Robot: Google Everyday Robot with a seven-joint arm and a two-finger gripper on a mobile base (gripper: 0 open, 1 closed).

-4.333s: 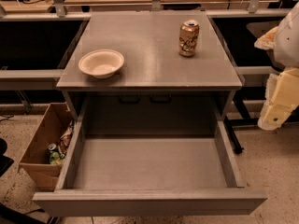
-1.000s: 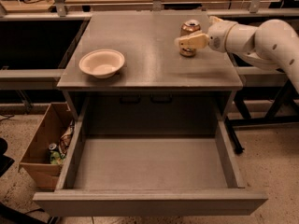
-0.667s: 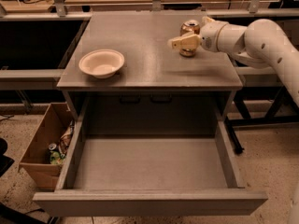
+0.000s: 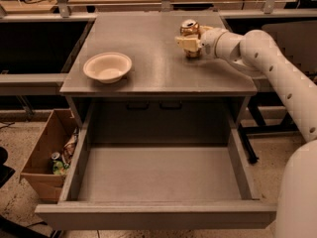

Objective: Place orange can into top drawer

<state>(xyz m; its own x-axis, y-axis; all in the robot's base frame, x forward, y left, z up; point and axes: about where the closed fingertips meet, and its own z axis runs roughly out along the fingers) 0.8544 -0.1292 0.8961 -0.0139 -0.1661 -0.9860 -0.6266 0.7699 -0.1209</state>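
Observation:
The orange can stands upright on the grey cabinet top at the back right, its silver top showing. My gripper reaches in from the right on the white arm and sits right at the can, covering its lower front. The can rests on the cabinet top. The top drawer is pulled fully open below the cabinet top, and nothing lies on its flat grey bottom.
A cream bowl sits on the cabinet top at the left. A brown cardboard box with trash, including a greenish can, stands on the floor left of the drawer. Dark shelving flanks the cabinet on both sides.
The arm came in from the right and reached the can. Over the last second the gripper slid a little left, and the can shifted left with it.

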